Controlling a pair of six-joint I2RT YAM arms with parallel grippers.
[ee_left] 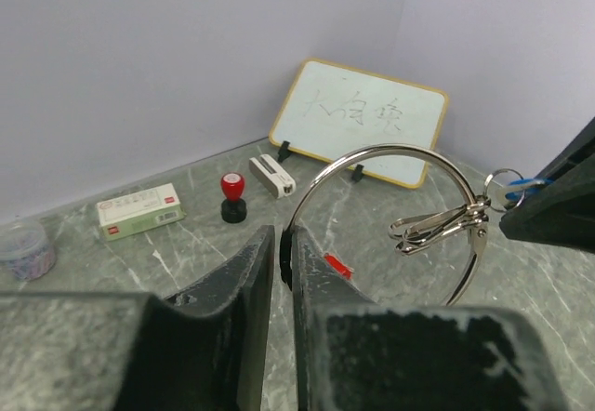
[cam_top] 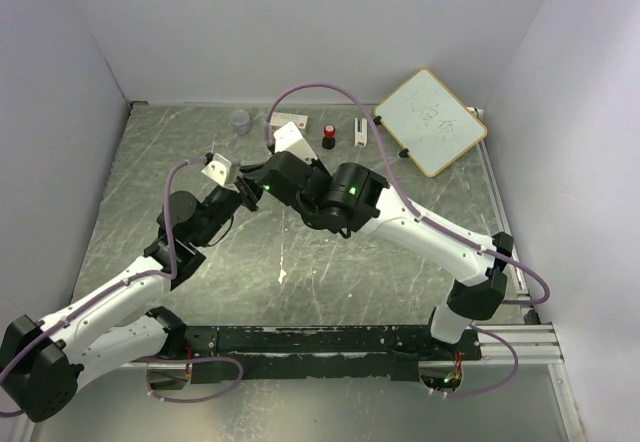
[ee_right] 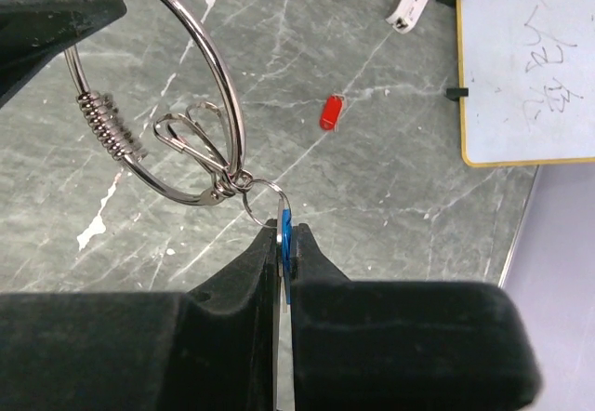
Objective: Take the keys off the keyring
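Grey marbled tabletop (cam_top: 300, 292); top view too coarse to show keys.

Left wrist: left pincer (ee_left: 284, 244) clamped on keyring (ee_left: 390, 147) wire, ring held aloft. Red key (ee_left: 338, 265) already off, lying loose on tabletop beyond.

Right wrist: right pincer (ee_right: 284, 248) pinching blue key (ee_right: 284, 230), joined to keyring by small split ring (ee_right: 245, 199).

Step in hand: freeing blue key. Likely next: left pincer lets go of keyring, left hanging from right pincer.

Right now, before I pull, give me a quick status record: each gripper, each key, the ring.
left gripper: shut on the keyring
right gripper: shut on the blue key
blue key: attached to the keyring, off the table
red key: loose on the table, off the keyring
keyring: held in the air between both grippers, clips dangling
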